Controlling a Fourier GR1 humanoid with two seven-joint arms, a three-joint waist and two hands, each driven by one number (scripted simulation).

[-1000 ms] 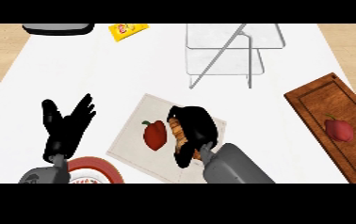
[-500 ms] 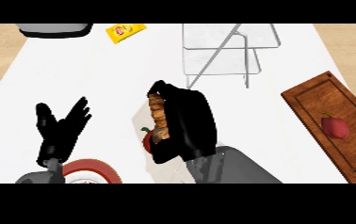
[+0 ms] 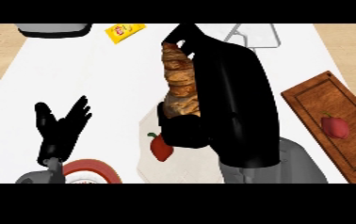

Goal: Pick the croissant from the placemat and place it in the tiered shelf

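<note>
My right hand [image 3: 233, 100] fills the middle of the head view, raised high above the counter, fingers and thumb curled round the brown croissant [image 3: 180, 79], which stands upright in the grip. Below it lies the pale placemat [image 3: 173, 171], mostly hidden, with a red pepper [image 3: 161, 147] on it. The tiered shelf [image 3: 257, 35], a grey wire and glass frame, shows only partly behind my hand at the top right. My left hand [image 3: 61, 129] rests open at the lower left, fingers up.
A wooden cutting board [image 3: 309, 105] with a red vegetable [image 3: 335, 126] lies at the right edge. A yellow packet [image 3: 124, 31] and a grey appliance [image 3: 52, 29] sit at the back left. A red-rimmed plate [image 3: 90, 171] sits by my left wrist.
My right hand has lifted the croissant off the placemat and risen toward the view and the shelf. The left hand has stayed in place.
</note>
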